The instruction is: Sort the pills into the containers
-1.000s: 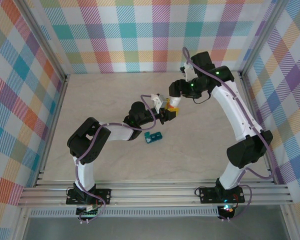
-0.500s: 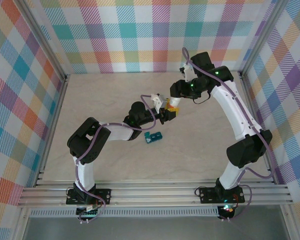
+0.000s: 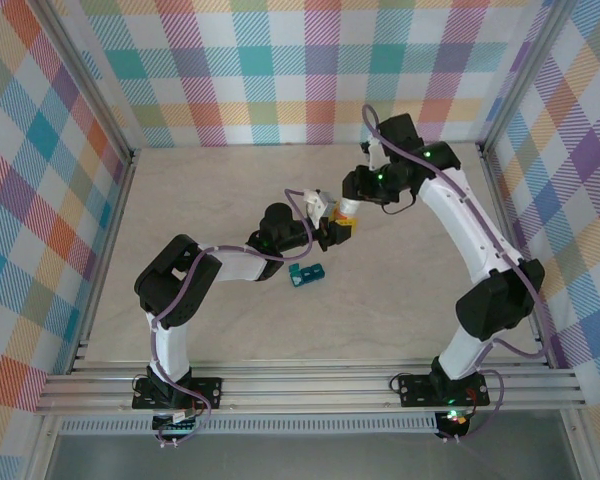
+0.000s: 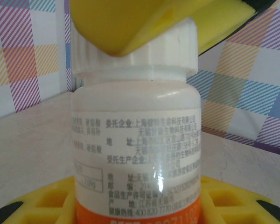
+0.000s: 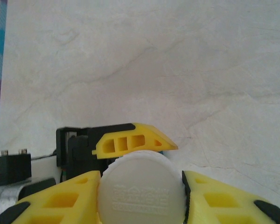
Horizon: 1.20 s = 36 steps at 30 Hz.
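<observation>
Worktop [image 3: 210,190]: pale and marble-patterned. You see both arms meeting over its middle in the overhead view.
Containers [image 3: 306,273]: your teal strip lies flat on the worktop, a little below centre frame. Nothing touches it, and what is in its compartments is too small to tell.
Left end effector [image 3: 338,232]: it sits just up and right of the containers, near them but apart. Its yellow fingers [image 4: 42,203] are pinching the lower body of a white bottle [image 4: 135,140], one on each side just above the orange band.
Bottle: you can see it held off the worktop between the two end effectors. Printed label text faces the left wrist camera, and the ribbed cap [image 5: 141,186] is at the far end.
Right end effector [image 3: 348,207]: it is just up and right of the left one, and farther from the containers. From its wrist view you see its yellow fingers pressed against both sides of the cap, gripping it.
</observation>
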Tool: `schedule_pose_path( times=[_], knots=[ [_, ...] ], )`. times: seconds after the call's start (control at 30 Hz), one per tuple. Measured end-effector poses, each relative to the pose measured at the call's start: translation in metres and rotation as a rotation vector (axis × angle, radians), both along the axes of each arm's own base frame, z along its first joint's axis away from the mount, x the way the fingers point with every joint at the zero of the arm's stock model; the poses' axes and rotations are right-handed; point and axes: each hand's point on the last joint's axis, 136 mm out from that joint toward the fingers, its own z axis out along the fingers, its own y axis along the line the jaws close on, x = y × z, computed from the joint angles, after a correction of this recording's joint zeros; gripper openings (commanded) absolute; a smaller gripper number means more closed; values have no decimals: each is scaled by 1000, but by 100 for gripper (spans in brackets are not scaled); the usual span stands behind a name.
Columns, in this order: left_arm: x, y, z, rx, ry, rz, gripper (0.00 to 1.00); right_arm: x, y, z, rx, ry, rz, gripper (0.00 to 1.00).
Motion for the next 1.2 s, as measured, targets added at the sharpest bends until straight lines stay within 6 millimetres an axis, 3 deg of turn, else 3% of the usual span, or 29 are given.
schedule_pose_path(
  times=[0.3, 0.4, 0.5, 0.7, 0.97, 1.2],
  knots=[
    [-3, -1, -8, 24, 19, -17, 0, -3, -2, -7, 67, -89, -303, 38],
    [-2, -1, -8, 23, 19, -16, 0, -2, -2, -6, 72, -93, -335, 47],
    [-2, -1, -4, 13, 7, -11, 0, -4, 0, -2, 68, -78, -333, 67],
    [0, 0, 9, -22, -35, 3, 0, -10, 8, 30, 74, -88, -245, 81],
    [0, -1, 13, -29, -46, -2, 0, -8, -5, 72, 75, -130, -86, 80],
    [-1, -2, 13, -25, -52, -10, 0, 3, -16, 49, 64, -46, 65, 78]
  ],
)
